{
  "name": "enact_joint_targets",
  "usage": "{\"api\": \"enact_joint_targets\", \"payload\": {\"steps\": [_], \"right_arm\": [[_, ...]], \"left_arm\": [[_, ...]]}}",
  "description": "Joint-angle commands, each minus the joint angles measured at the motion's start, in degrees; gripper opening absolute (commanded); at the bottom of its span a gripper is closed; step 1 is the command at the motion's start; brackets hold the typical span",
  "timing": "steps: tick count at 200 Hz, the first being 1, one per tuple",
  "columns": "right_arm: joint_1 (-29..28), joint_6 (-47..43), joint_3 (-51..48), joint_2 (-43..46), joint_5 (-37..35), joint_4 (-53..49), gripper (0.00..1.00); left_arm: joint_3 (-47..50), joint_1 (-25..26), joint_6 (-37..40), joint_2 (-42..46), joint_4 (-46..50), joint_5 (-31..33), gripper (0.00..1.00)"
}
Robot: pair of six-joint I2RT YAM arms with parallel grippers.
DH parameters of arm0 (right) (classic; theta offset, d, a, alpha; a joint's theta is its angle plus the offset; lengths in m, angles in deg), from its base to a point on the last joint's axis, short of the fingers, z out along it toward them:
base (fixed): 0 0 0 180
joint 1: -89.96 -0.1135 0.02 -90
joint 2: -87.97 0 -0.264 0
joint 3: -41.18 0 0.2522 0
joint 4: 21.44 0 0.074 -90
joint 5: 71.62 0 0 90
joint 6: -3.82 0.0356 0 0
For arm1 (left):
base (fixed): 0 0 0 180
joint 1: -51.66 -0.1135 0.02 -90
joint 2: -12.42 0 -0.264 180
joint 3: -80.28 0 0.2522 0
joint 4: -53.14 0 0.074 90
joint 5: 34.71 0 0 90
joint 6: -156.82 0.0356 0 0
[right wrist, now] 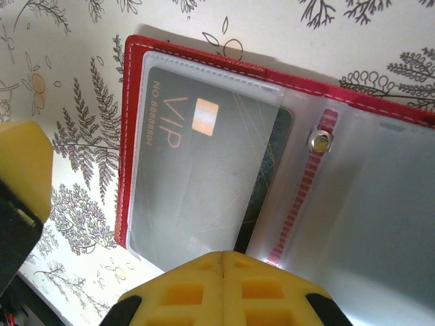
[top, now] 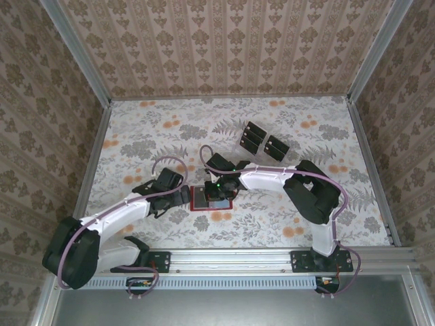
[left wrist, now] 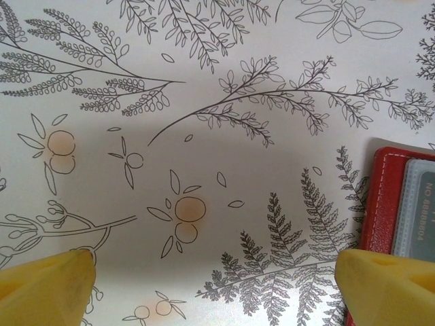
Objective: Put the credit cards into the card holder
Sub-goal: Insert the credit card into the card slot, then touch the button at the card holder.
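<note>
The card holder (top: 198,201) lay open and flat on the floral bench (top: 136,136), just toward 6 o'clock from the bench's middle in the top view. The right arm (top: 272,180) reached over it from 3 o'clock. The right jaws were clenched, yellow fingertips (right wrist: 224,285) pressed together above the clear sleeve with nothing visible between them. The left arm (top: 115,214) ended at the holder's 9 o'clock side, and the left jaws were released, spread wide over bare bench. A clear tray (top: 242,145) at 1 o'clock from the holder carried black credit cards (top: 255,129). One grey card (right wrist: 204,170) marked VIP sat inside the sleeve, its darker, uncovered end sticking out.
</note>
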Motion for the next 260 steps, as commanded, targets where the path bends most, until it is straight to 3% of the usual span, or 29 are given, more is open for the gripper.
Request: {"api": "enact_joint_targets", "payload": {"steps": [1, 52, 173, 260], "right_arm": [[-0.1, -1.5, 1.4, 1.9, -0.4, -2.2, 0.01], [2.0, -3.9, -1.1, 4.8, -4.7, -4.8, 0.2], [7.0, -8.4, -6.6, 10.1, -10.6, -7.6, 0.21], [3.9, -6.9, -3.5, 11.1, -8.0, -7.2, 0.22]], "left_arm": [[-1.4, -0.3, 1.4, -0.5, -0.1, -0.4, 1.0], [-3.6, -0.2, 2.7, -2.3, 0.7, -1.1, 1.0], [-10.6, 6.0, 2.6, -10.4, 0.1, 0.0, 1.0], [-11.3, 9.5, 1.8, -9.9, 0.7, 3.3, 1.0]]}}
